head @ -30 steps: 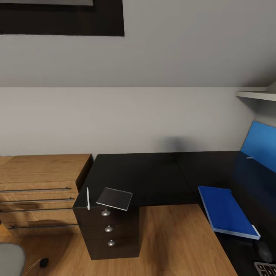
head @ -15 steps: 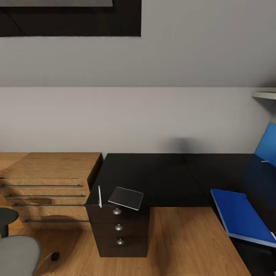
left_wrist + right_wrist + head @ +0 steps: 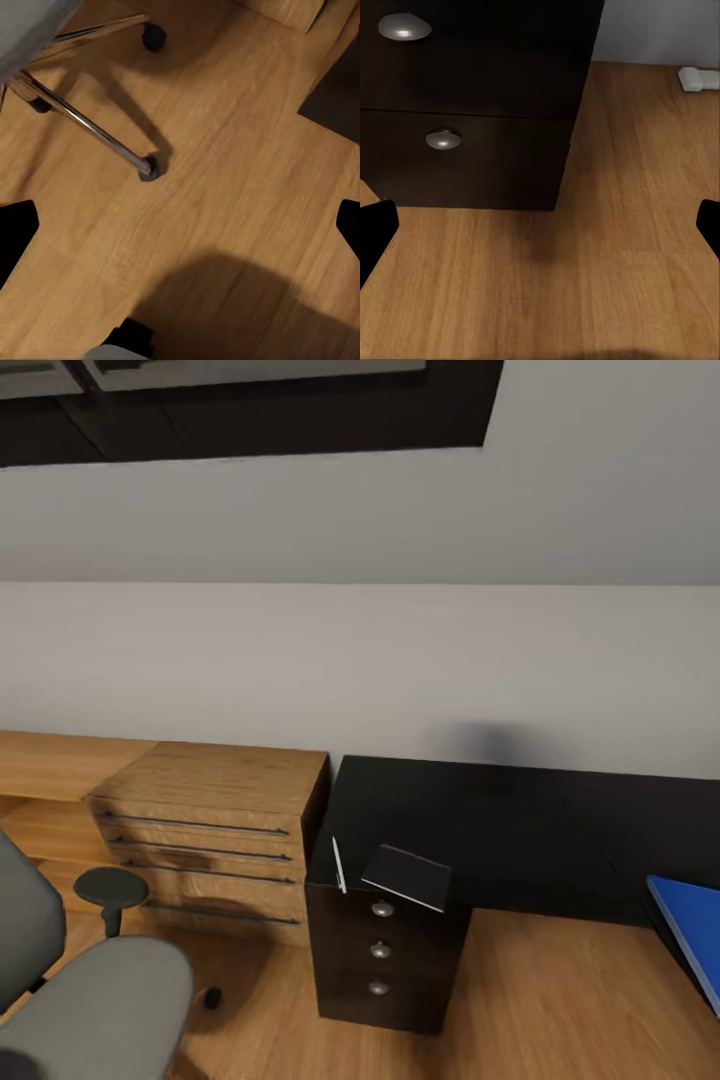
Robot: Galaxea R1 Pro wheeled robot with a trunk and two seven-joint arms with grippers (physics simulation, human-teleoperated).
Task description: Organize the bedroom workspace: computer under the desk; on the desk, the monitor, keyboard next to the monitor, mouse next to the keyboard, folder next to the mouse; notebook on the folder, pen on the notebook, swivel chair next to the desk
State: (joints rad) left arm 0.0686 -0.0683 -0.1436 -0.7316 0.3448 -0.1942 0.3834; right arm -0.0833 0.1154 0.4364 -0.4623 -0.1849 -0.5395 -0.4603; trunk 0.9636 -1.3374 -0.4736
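Observation:
The black-topped desk (image 3: 520,815) stands against the grey wall. On its left end, above the dark drawer unit (image 3: 385,960), the dark notebook (image 3: 407,877) lies with one corner over the front edge. The thin white pen (image 3: 339,864) lies just left of it. A corner of the blue folder (image 3: 692,932) shows on the desk at the far right. The grey swivel chair (image 3: 95,995) is at the lower left, on the floor. My left gripper (image 3: 180,236) hangs open over the chair's chrome base (image 3: 90,127). My right gripper (image 3: 540,232) is open, low before the drawer unit (image 3: 472,97).
A low light-wood cabinet (image 3: 215,825) with long bar handles stands left of the desk. A dark-framed skylight (image 3: 250,410) sits in the sloped wall above. Light wood floor (image 3: 560,1000) runs under the desk. A small white object (image 3: 699,79) lies on the floor beyond the drawer unit.
The camera has swung left, so the whole picture has shifted right. The swivel chair has come into view, and most of the folder has left it. Notebook and pen lie as before.

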